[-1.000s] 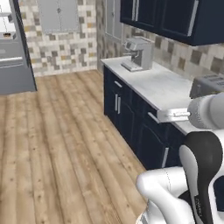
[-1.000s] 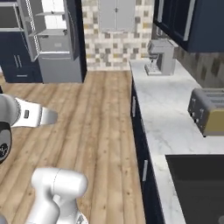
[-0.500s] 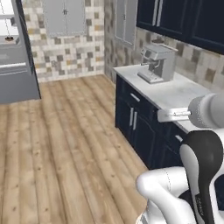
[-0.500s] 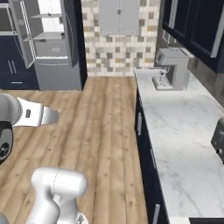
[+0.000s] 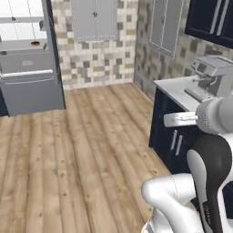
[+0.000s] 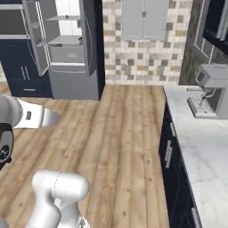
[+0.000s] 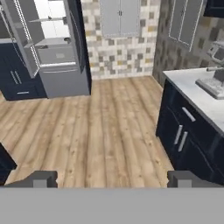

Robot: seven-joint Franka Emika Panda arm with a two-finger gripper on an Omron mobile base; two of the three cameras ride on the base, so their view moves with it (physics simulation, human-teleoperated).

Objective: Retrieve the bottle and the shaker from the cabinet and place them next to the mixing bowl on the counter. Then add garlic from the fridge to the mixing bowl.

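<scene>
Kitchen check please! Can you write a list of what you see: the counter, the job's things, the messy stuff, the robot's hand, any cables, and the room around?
Surface: white marble counter on the right, over navy cabinets.
Job's things: fridge stands open at the far left, pale shelves showing; a small dark thing sits on one shelf, too small to name. Bottle, shaker, bowl and garlic: nothing seen.
Clutter: a grey coffee machine on the counter.
Hand: hand open, holding nothing, pointing over the floor toward the fridge.
Cables: nothing seen.
Surroundings: wooden plank floor, tiled back wall with pale grey wall cabinets.
</scene>
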